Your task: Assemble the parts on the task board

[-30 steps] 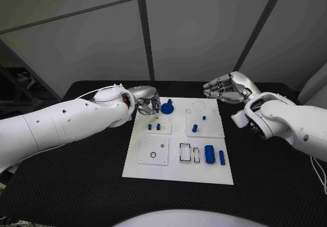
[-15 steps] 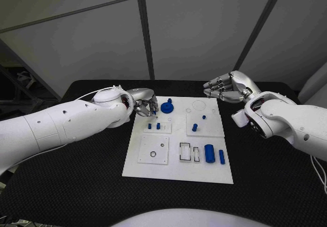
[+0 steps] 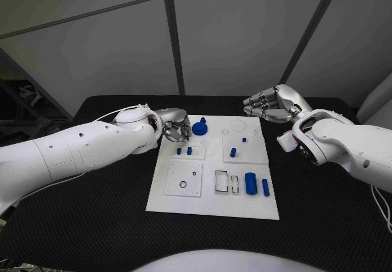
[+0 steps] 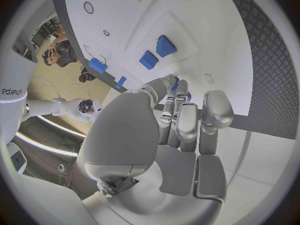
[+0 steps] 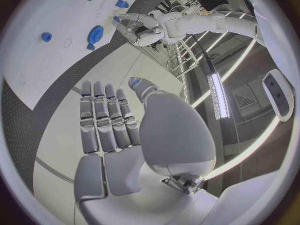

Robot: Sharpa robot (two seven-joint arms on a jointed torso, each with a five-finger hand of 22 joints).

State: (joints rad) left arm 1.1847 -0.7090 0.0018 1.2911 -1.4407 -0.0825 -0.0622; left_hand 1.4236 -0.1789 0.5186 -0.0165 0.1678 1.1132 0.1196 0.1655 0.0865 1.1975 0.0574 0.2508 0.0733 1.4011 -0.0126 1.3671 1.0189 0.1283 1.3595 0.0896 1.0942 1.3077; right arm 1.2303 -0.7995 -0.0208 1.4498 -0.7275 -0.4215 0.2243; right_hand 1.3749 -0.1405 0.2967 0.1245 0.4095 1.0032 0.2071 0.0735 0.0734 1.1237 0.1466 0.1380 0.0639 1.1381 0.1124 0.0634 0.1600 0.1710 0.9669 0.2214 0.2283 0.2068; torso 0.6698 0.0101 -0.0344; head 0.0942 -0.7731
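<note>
As the left hand (image 3: 173, 129) hovers with curled fingers, grasping a small blue part, beside the blue gear (image 3: 200, 130) at the task board's (image 3: 214, 208) far left, a careless reach could knock it away, while the right hand (image 3: 273, 105) rests released.

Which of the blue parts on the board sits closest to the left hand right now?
The round blue gear at the task board's far edge, just beside the left hand. The other blue parts lie nearer the robot: the small pair and the cylinders.
</note>
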